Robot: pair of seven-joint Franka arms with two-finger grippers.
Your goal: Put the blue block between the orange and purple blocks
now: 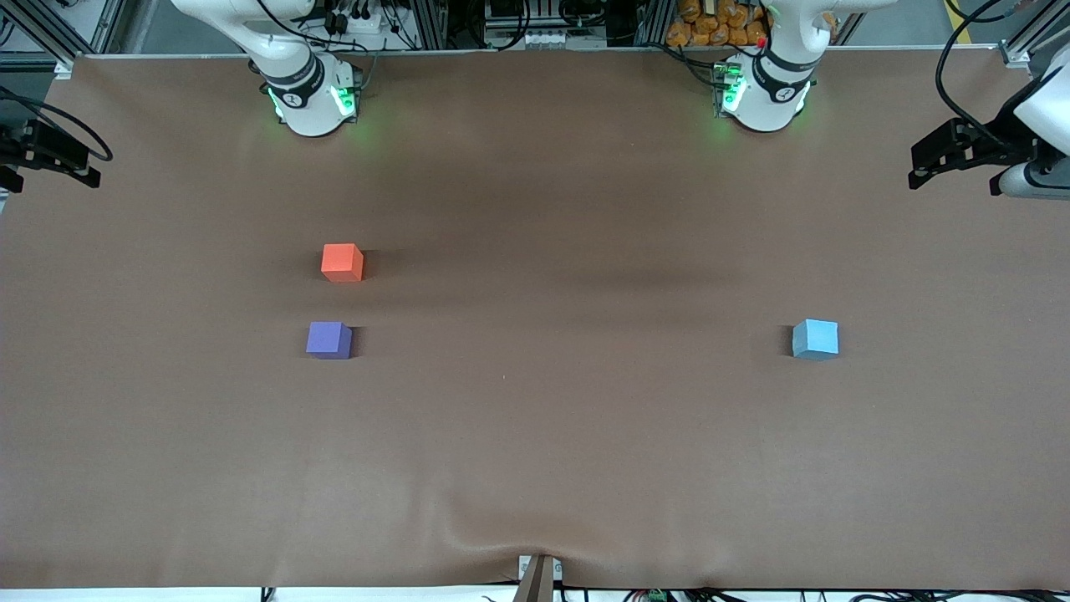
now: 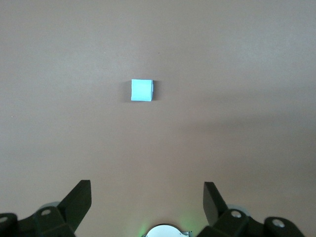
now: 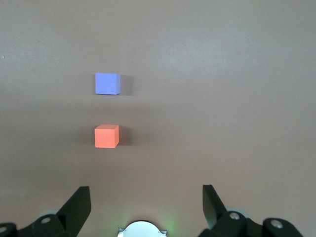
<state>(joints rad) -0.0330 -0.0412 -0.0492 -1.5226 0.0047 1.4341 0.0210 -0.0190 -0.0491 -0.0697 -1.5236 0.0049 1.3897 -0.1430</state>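
Showing only blue block [image 2: 141,90] under left gripper [image 2: 147,202], spread wide.

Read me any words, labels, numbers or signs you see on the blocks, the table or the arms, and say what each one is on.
No text can be read here.
Blue block, orange block and purple block: plain faces, no markings.
Brown table cover: no print.
Round marks on the arm bases: too small to read.
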